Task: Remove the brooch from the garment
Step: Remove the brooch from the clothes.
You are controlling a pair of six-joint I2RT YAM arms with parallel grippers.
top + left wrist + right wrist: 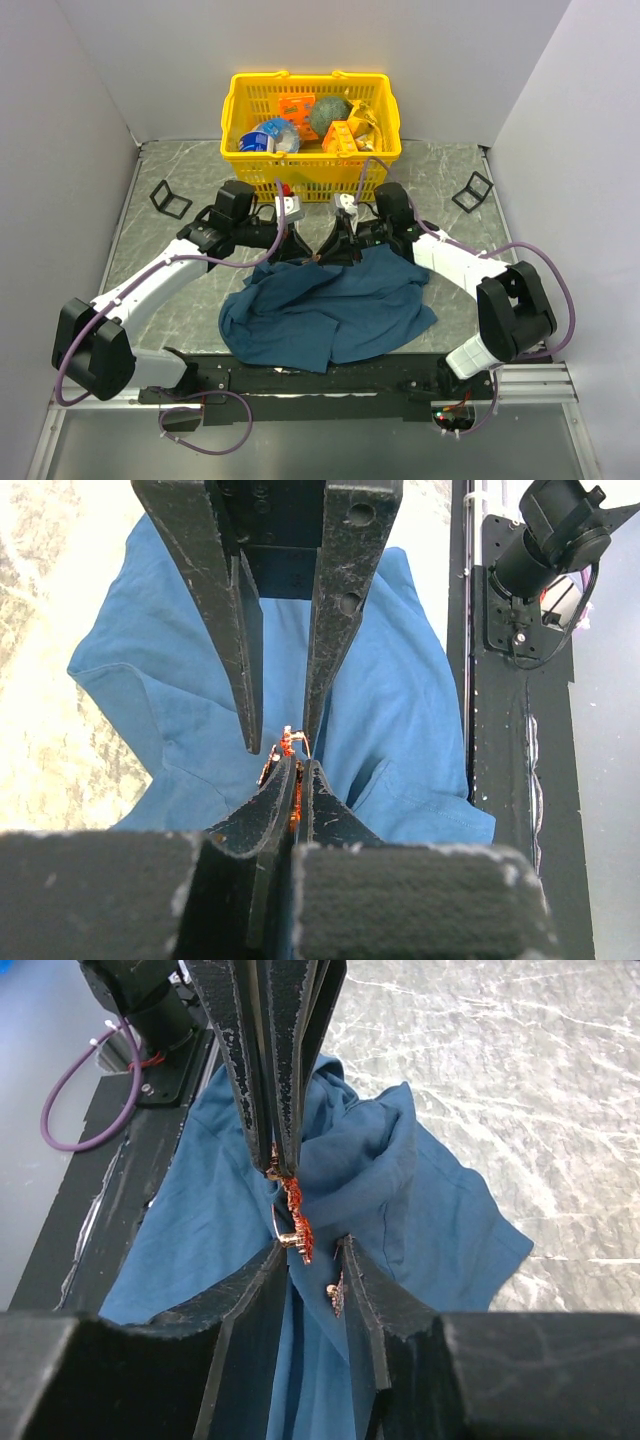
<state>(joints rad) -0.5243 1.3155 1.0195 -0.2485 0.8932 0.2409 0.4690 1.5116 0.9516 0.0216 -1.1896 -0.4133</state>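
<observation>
Looked like a robotics lab test cell, not a home. White panel walls (60, 100) boxed in a marble-print tabletop (180, 170). Left arm (150, 280) and right arm (450, 258) sat on a black base plate (330, 380) with aluminium extrusion (530, 385) at 6 o'clock, purple cables (570, 300) looped loose. Yellow basket (250, 95) of props at 12, black corner brackets (170, 198) at 10 and 2.

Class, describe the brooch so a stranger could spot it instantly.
Find the blue garment lying before the yellow basket. At its far edge the left claw and right claw meet. Between them sits the brooch, the only tiny orange-red thing on plain blue cloth.
</observation>
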